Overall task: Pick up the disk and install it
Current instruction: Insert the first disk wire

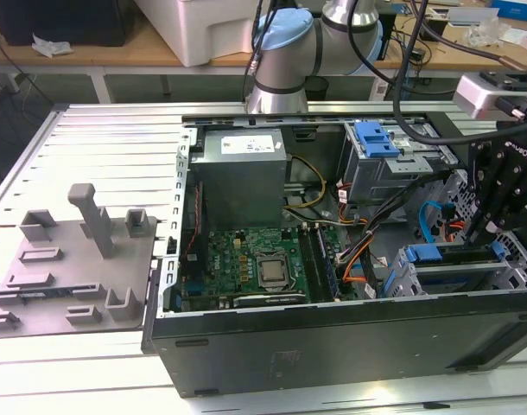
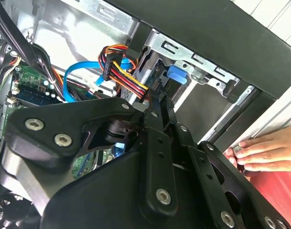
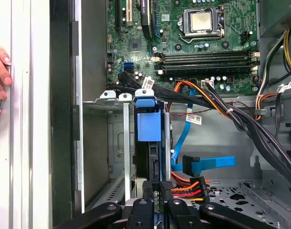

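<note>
exterior view: an open computer case lies on its side on a ribbed metal bench, taking up the middle and right of the frame. inside it, a grey power supply box with a white sticker sits at upper centre; the print on the sticker is too small to read. below that lies the green motherboard with its square processor. at the upper right of the case a drive cage holds a blue plastic tab. at lower right, a second drive cage holds the disk, marked by its blue bracket at the cage mouth. the black gripper hangs just above that cage at the right edge. a grey moulded fixture lies on the bench at the left.

in the first wrist view the disk stands on edge in its slot, blue bracket uppermost, with the jaws pressed close on either side of its near edge at the bottom of the frame. a blue data cable and an orange, red and yellow bundle of power wires lie beside it. a person's hand rests at the left edge, on the bench.
</note>
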Controlling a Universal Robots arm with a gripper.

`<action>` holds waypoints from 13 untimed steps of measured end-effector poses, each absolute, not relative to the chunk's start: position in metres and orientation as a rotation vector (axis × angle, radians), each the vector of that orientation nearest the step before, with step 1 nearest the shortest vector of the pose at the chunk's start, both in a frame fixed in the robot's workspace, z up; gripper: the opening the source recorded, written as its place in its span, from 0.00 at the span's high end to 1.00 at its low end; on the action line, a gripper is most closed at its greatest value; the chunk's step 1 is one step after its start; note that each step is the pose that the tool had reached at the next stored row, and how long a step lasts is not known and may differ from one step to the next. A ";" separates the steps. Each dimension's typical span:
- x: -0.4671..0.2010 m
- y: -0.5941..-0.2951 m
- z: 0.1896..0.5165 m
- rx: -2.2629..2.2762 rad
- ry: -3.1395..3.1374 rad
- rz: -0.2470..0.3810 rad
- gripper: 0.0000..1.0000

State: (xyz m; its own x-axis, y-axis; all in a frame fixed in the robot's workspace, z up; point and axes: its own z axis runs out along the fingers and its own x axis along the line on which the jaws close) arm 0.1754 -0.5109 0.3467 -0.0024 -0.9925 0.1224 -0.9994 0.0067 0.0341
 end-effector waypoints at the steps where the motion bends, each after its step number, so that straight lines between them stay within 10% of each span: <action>1: 0.176 -0.511 0.347 2.137 -2.147 0.094 0.82; 13: 0.175 -0.511 0.342 2.140 -2.149 0.089 0.82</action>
State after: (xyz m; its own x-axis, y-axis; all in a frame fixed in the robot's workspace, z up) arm 0.1755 -0.5109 0.3424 -0.0025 -0.9931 0.1174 -0.9994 0.0065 0.0342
